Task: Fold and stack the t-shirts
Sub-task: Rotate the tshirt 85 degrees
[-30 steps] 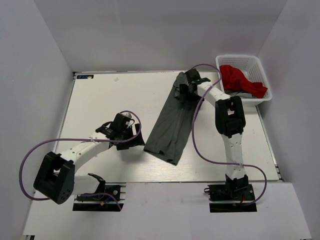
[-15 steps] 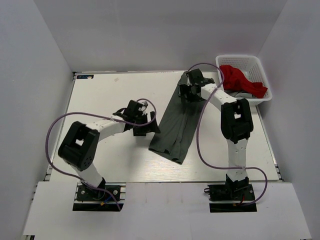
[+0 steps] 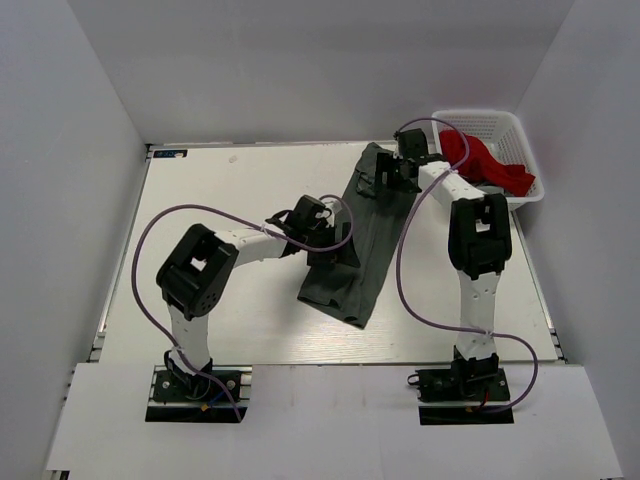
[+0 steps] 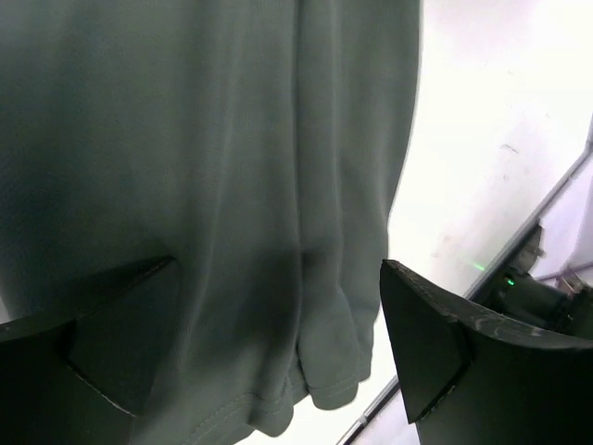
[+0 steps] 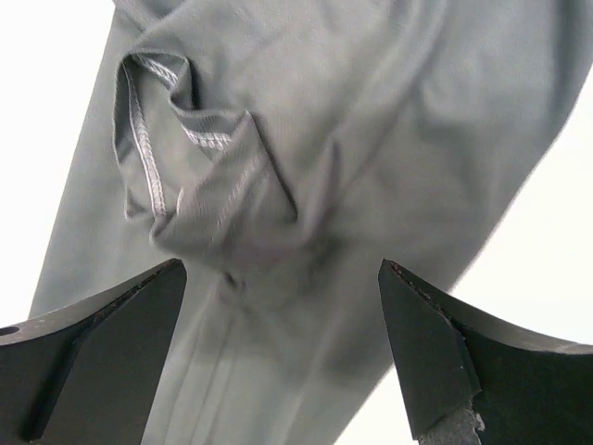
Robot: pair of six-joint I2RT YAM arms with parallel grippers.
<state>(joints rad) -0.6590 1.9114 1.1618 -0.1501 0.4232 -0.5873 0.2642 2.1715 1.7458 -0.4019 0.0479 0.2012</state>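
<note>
Olive-grey t-shirt lies on the white table as a long, narrow strip. It runs on a diagonal from the far end, near the basket, down toward the near middle. The cloth is creased lengthwise into several folds.

Left gripper is over the strip's left edge, on its nearer half. Jaws are spread wide. In the wrist view dark cloth fills the gap between the fingers and nothing is pinched. Contact with the cloth: cannot tell.

Right gripper is over the far end of the strip, jaws likewise wide apart. A bunched hem with pale stitching sits below the gap, not gripped.

Red t-shirt is heaped in the white lattice basket at the table's far right corner.
</note>
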